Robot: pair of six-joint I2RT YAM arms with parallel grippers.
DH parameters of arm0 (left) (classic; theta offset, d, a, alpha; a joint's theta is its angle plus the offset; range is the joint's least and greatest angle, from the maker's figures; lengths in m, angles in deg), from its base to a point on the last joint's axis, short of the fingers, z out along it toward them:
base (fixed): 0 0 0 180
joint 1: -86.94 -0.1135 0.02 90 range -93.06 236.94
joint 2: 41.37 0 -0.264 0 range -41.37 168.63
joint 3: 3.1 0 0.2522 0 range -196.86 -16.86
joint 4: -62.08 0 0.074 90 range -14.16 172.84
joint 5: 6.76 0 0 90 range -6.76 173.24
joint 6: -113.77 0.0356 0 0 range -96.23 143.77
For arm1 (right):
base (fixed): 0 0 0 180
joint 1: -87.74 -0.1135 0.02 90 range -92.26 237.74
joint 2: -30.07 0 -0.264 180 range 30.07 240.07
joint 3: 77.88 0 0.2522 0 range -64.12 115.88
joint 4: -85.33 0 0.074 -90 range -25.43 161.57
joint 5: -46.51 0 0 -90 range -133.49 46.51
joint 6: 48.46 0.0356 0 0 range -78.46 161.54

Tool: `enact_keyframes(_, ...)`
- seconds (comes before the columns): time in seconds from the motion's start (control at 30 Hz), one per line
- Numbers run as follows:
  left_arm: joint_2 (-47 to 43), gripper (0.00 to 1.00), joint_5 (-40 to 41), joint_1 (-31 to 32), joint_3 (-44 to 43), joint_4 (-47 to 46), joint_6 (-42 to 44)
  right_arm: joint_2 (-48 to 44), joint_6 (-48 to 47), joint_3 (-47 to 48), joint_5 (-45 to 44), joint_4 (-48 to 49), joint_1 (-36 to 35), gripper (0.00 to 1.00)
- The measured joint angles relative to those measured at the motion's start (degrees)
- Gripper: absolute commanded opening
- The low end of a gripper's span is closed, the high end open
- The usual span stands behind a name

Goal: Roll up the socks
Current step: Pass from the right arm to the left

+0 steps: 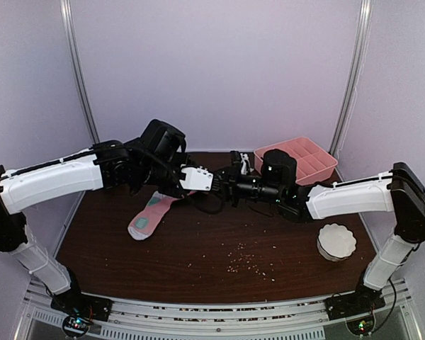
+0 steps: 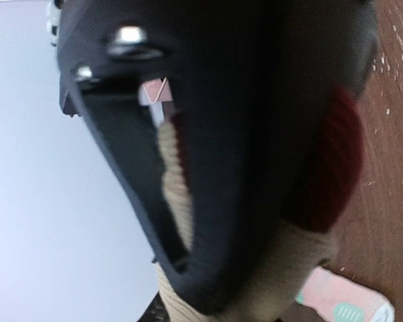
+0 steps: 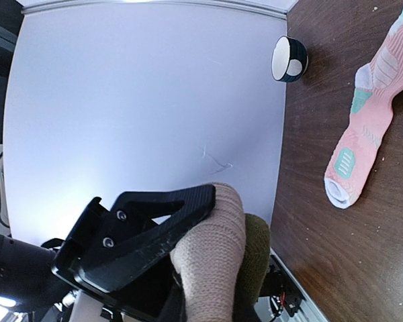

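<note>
The pink sock (image 1: 151, 215) with mint patches lies flat on the brown table, left of centre; it also shows in the right wrist view (image 3: 363, 134) and the left wrist view (image 2: 342, 305). The beige sock (image 3: 215, 261) with a maroon part (image 2: 336, 168) and a brown part is held in the air between both grippers. My left gripper (image 1: 200, 180) and right gripper (image 1: 230, 184) meet above the table's middle. The right gripper's black finger (image 3: 154, 228) presses on the beige sock. The left gripper's dark finger (image 2: 242, 168) fills its view with beige fabric wrapped round it.
A pink divided tray (image 1: 313, 168) stands at the back right. A white ridged bowl (image 1: 336, 241) sits at the right near the right arm. Crumbs (image 1: 244, 258) are scattered on the table's front middle. A small round black and white cup (image 3: 289, 59) stands by the left wall.
</note>
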Motion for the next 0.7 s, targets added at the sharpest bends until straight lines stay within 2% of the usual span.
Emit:
enact_keyframes(0.1, -0.42, 0.00, 2.21, 0.33, 1.07, -2.03, 1.33, 0.55, 2.51, -0.11, -0.76, 2.25, 0.09, 0.00)
enact_keyframes(0.17, -0.85, 0.00, 4.02, 0.74, 2.47, -3.98, 2.75, 1.18, 4.52, -0.33, -1.11, 3.89, 0.09, 0.01)
enact_keyframes(0.37, -0.61, 0.00, 3.41, 0.70, 1.53, -1.86, 0.33, 2.01, 5.97, -0.37, -1.07, 4.46, 0.07, 0.43)
enact_keyframes(0.5, 3.04, 0.00, -8.04, -2.58, -8.83, 10.54, -7.74, 0.00, 1.16, -0.76, -1.68, 1.53, 0.17, 0.67)
enact_keyframes(0.63, 7.82, 0.00, -27.32, -7.89, -21.18, 22.71, -14.62, -4.59, -7.04, -0.70, -1.95, -4.09, 1.29, 0.97)
enact_keyframes(0.7, 10.99, 0.00, -37.66, -10.62, -27.65, 29.18, -17.55, -7.50, -12.85, -0.70, -2.16, -7.19, 1.75, 0.99)
